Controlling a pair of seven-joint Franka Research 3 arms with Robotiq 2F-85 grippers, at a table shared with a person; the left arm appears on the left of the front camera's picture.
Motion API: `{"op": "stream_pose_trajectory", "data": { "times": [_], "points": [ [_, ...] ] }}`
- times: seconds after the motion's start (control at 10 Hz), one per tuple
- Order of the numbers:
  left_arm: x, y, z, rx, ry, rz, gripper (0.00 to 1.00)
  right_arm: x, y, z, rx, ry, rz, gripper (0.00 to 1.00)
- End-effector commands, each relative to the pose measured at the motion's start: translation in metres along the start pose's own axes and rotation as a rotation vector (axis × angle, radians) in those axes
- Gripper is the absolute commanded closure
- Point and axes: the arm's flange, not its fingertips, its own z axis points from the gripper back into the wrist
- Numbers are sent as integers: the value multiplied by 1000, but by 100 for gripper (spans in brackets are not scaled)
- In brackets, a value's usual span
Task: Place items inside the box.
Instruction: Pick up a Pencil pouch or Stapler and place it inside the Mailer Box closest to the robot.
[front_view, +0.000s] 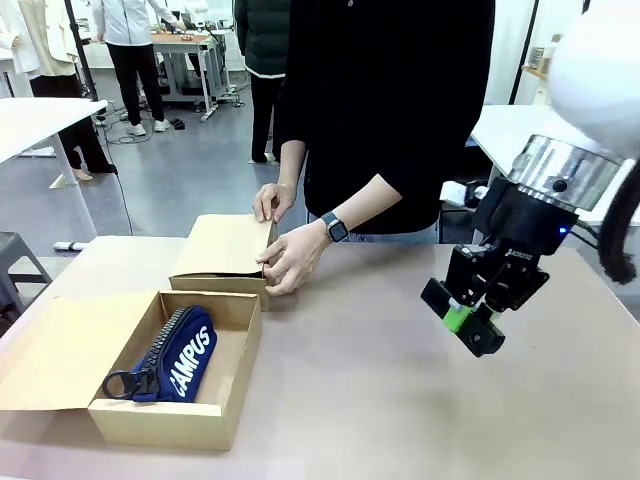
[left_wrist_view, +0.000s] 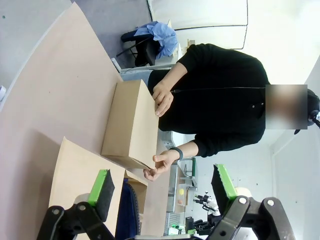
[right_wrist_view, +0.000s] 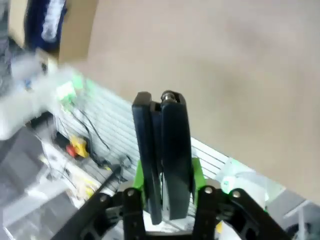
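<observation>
We count two boxes — open box (front_view: 150, 425) with one navy pouch (front_view: 185, 355), closed box (front_view: 225, 245) held by two hands (front_view: 272, 200) (front_view: 292, 260). Right gripper (front_view: 470, 320) clamps one black stapler (right_wrist_view: 170, 145); left gripper (left_wrist_view: 162, 185) spread wide.

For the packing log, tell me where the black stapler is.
Front view, right side: the black stapler sits clamped in the right end effector above the table, far from the open box.

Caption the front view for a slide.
Right gripper holds black stapler over table; navy pouch lies in open box; person's hands grip a second box.
</observation>
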Motion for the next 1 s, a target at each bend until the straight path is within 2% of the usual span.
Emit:
{"op": "stream_pose_trajectory", "data": {
  "times": [0.0, 0.3, 0.6, 0.7, 0.9],
  "points": [
    [-1, 1, 1, -20, -2, -7, 0, -10, 7, -13, 5, -137, -188, 59],
    [-1, 1, 1, -20, -2, -7, 0, -2, 9, -15, 52, -158, -133, 59],
    [-1, 1, 1, -20, -2, -7, 0, 11, 34, -18, 45, -157, -61, 59],
    [-1, 1, 1, -20, -2, -7, 0, 16, 42, -18, 91, -174, -56, 59],
    [-1, 1, 1, -20, -2, -7, 0, 59, 91, -32, 105, -273, -3, 59]
  ]
}}
